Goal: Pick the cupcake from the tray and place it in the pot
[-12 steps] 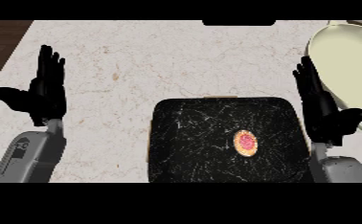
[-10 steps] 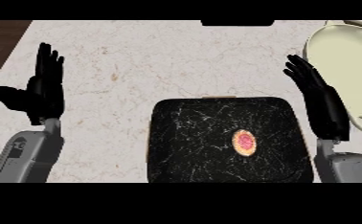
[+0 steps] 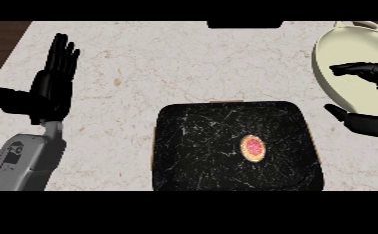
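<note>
A small cupcake (image 3: 253, 147) with pink top and tan rim lies on the black speckled tray (image 3: 199, 148), right of the tray's middle. The cream pot (image 3: 332, 73) sits at the right edge, partly cut off. My right hand (image 3: 360, 120) shows only in part at the right edge, over the pot's near side, with fingers (image 3: 354, 69) spread apart and nothing in it. It is right of the tray and clear of the cupcake. My left hand (image 3: 50, 85) rests open at the far left, fingers up.
The pale stone counter (image 3: 177, 63) stretches behind and left of the tray. A dark wooden strip (image 3: 11, 33) borders its far left corner. A black object (image 3: 245, 24) sits at the counter's back edge.
My right hand has swung rightward and away from the tray's right side, now mostly out of view over the pot. The left hand has shifted slightly forward and right, and the cupcake has stayed put.
</note>
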{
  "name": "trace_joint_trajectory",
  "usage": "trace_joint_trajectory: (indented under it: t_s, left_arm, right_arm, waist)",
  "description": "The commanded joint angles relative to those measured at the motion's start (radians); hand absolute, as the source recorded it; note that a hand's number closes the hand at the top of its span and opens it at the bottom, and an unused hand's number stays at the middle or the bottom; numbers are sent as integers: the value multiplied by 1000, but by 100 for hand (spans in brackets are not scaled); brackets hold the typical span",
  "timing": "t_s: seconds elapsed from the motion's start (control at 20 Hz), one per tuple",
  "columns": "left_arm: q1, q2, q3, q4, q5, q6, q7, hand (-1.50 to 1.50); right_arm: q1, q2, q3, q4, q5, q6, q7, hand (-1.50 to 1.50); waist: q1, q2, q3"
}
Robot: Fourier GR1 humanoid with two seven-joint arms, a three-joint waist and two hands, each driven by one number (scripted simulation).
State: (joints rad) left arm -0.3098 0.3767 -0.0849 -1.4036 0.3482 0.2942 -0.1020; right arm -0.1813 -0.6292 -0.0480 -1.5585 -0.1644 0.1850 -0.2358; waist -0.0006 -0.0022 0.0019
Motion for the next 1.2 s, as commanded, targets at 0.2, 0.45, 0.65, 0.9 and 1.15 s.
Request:
trace_joint_trajectory:
  t_s: [0.2, 0.45, 0.65, 0.9, 1.15]
  left_arm:
    - [10, -2, 3, -30, 4, -40, 31, 0]
    - [-5, -7, 8, -42, -2, -33, 69, 0]
    - [16, 8, 17, -78, -9, -41, 79, 0]
    - [32, 18, 43, -91, 8, -80, 109, 0]
    - [13, -10, 58, -52, -35, -92, 67, 0]
  right_arm:
    - [153, -150, -70, -21, 108, 174, -389, -150]
    - [203, -239, -37, -119, 251, 180, -305, -150]
    - [182, -251, 50, -252, 331, 202, -105, -150]
    - [82, -208, 126, -401, 339, 267, 172, -150]
    - [123, -113, 208, -449, 438, 288, 276, -150]
  waist:
    - [-11, 1, -2]
    - [-18, 0, -3]
    - [-5, 0, -3]
    - [5, 1, -3]
    - [-2, 2, -2]
